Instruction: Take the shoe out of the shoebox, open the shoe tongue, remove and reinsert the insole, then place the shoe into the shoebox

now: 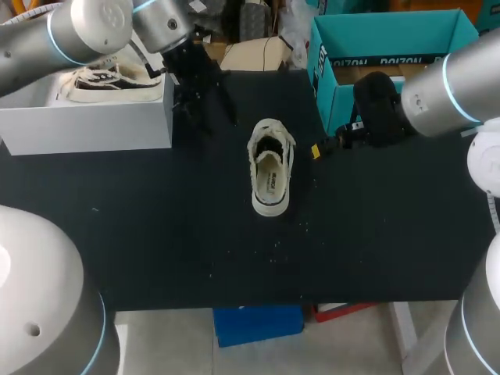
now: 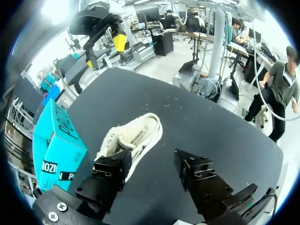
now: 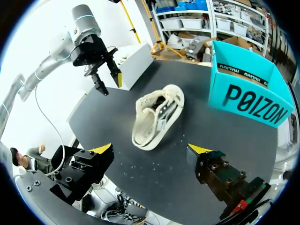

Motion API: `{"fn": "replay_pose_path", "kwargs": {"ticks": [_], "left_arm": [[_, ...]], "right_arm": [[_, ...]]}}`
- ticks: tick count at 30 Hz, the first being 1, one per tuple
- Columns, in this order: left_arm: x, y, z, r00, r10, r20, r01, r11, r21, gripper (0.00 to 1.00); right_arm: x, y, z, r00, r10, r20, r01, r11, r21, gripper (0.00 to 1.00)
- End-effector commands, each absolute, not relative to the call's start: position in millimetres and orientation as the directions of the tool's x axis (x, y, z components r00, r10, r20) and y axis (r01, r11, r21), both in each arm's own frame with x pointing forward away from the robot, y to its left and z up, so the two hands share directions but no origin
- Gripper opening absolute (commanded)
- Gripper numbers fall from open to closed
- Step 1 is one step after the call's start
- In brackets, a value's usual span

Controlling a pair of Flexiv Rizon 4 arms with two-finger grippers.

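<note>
The shoe, a cream low-top sneaker, stands on its sole on the black table, just ahead of both my grippers and touched by neither.

My right gripper hangs released. Its yellow-tipped fingers are spread wide with nothing between them. The sneaker lies aslant ahead of the gap, and the printed insole shows in its mouth.

My left gripper is likewise released and empty, with its dark fingers well apart. The sneaker sits just ahead of one finger. Its laced toe end is nearest and partly hidden behind that finger, and its heel points away.

Seen from above, the two grippers flank the shoe's toe half, one on each side, and both are clear of it.

Just beside my left gripper stands the white shoebox. It is open, and a second sneaker lies inside.

Near my right gripper, off to its side, an open teal box stands on the table. From my left gripper it lies to the left of the shoe, with my right gripper hanging farther off.
</note>
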State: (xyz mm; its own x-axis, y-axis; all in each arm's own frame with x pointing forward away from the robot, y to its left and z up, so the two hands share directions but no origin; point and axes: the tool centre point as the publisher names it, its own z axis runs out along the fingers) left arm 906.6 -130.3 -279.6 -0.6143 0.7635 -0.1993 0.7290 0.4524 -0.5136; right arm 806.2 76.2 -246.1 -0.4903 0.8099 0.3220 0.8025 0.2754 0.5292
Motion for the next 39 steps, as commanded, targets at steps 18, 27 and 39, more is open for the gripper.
{"fn": "replay_pose_path", "kwargs": {"ticks": [18, 27, 39], "left_arm": [[919, -107, -287, -0.991, -0.068, 0.112, -0.125, 0.743, -0.658, 1.00], [904, -89, -292, -0.976, -0.213, 0.043, -0.181, 0.690, -0.700, 1.00], [890, -82, -295, -0.990, -0.118, -0.081, -0.030, 0.725, -0.688, 1.00]], "right_arm": [[807, 77, -246, -0.489, 0.811, 0.322, 0.803, 0.275, 0.528, 1.00], [807, 77, -246, -0.489, 0.811, 0.322, 0.803, 0.275, 0.528, 1.00], [807, 77, -246, -0.489, 0.811, 0.322, 0.803, 0.275, 0.528, 1.00]]}}
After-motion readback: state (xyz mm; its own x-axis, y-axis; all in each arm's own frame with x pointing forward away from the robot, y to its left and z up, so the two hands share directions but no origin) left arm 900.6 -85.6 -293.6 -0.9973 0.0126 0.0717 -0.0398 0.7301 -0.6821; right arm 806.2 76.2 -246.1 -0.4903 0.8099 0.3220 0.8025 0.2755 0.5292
